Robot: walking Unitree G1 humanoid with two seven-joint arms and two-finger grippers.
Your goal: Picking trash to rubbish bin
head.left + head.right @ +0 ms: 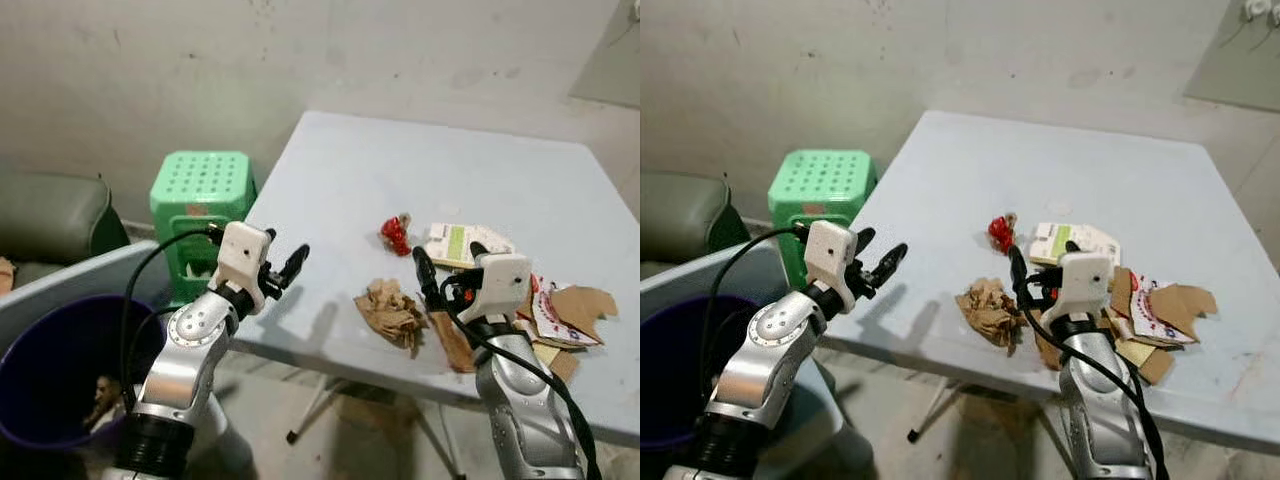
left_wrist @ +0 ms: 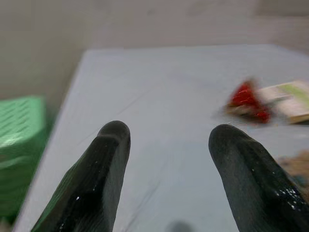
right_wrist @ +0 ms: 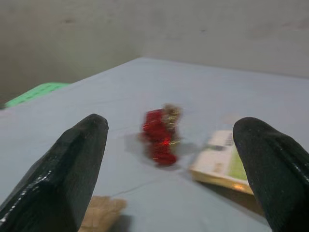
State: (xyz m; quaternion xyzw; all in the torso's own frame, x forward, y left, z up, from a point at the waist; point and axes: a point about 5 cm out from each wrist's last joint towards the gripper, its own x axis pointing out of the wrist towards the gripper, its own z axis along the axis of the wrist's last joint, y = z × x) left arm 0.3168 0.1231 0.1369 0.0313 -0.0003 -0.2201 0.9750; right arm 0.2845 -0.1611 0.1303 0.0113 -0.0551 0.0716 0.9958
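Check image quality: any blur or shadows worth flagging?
Left wrist view: red wrapper and carton smeared. Right wrist view: red wrapper blurred, fingers sharp. Left eye view: sharp; left gripper casts a soft shadow on the table.

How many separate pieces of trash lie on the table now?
About 8: a red wrapper mid-table, a white-green carton beside it, crumpled brown paper near the front edge, and a pile of torn cardboard behind the right gripper, which may hide more.
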